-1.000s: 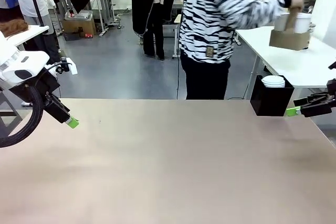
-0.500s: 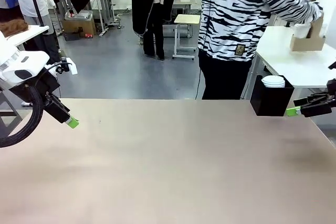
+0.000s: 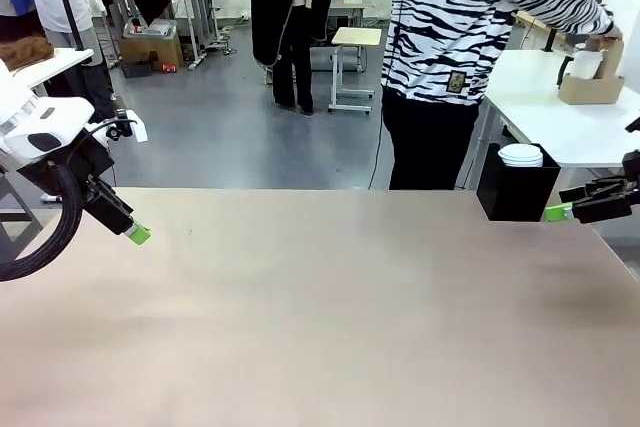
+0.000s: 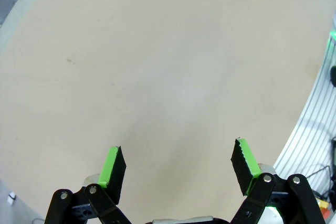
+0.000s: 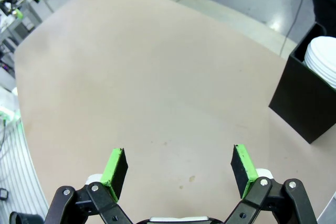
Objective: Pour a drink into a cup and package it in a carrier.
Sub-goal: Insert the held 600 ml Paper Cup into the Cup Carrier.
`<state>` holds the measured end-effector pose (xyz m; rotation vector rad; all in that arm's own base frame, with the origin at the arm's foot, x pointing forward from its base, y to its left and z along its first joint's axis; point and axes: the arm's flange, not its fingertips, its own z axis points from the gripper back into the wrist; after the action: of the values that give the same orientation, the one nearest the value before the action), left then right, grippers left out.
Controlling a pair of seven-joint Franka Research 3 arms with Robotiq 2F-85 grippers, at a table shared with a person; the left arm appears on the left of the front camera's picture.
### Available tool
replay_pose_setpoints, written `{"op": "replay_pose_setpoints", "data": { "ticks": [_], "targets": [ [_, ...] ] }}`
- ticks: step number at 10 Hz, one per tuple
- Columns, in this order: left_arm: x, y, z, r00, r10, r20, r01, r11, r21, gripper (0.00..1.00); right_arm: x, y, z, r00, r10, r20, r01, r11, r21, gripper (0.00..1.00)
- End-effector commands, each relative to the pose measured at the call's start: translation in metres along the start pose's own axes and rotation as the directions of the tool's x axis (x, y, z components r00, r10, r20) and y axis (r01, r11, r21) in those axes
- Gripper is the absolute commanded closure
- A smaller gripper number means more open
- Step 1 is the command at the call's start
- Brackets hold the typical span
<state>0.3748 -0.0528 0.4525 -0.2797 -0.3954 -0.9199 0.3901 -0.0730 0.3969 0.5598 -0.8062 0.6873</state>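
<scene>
Front view, from the left: the left arm comes in low over the far-left part of the worktop (image 3: 330,317), its left tool (image 3: 137,234) showing a green pad at the tip and hanging just above the beige surface, holding nothing. In the left wrist view the left tool (image 4: 178,165) has its two green-padded fingers (image 4: 112,166) set wide apart, with only bare worktop (image 4: 173,66) between and beyond them.

Across the middle of the front view the worktop is plain beige. Behind its far edge stands a person (image 3: 470,37) in a black-and-white striped top and dark trousers, turned towards a white side table (image 3: 560,122) at the far right. The person's hand (image 3: 600,35) reaches to the carrier (image 3: 590,87), a brown cardboard piece that sits on that white table with a pale cup (image 3: 586,64) standing in it. Whether the hand touches the carrier or the cup I cannot tell.

Nearer, at the worktop's far-right corner, stands a black box (image 3: 517,187) with a stack of white lids (image 3: 521,155) in its top. Just beside it on the right is the right tool (image 3: 562,211), its green tip close to the box and apart from it. In the right wrist view the right tool (image 5: 178,164) also stands spread wide and holds nothing, and the black box (image 5: 304,103) with its lids (image 5: 323,59) sits at the upper right.
</scene>
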Motion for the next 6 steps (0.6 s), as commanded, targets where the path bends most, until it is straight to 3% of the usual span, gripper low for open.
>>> {"op": "replay_pose_setpoints", "data": {
  "ticks": [1, 6],
  "targets": [
    [0.0, 0.0015, -0.0009, 1.0, -0.003, 0.014, 0.003, 1.0, -0.006, 0.0, 0.0013, 0.0006, 0.0019, 1.0, 0.002, 0.004, -0.002, 1.0, 0.002, 0.0],
    [0.0, 0.0015, -0.0009, 1.0, -0.003, 0.014, 0.003, 1.0, -0.006, 0.0, 0.0013, 0.0006, 0.0019, 1.0, 0.002, 0.004, -0.002, 1.0, 0.002, 0.0]
  ]
}}
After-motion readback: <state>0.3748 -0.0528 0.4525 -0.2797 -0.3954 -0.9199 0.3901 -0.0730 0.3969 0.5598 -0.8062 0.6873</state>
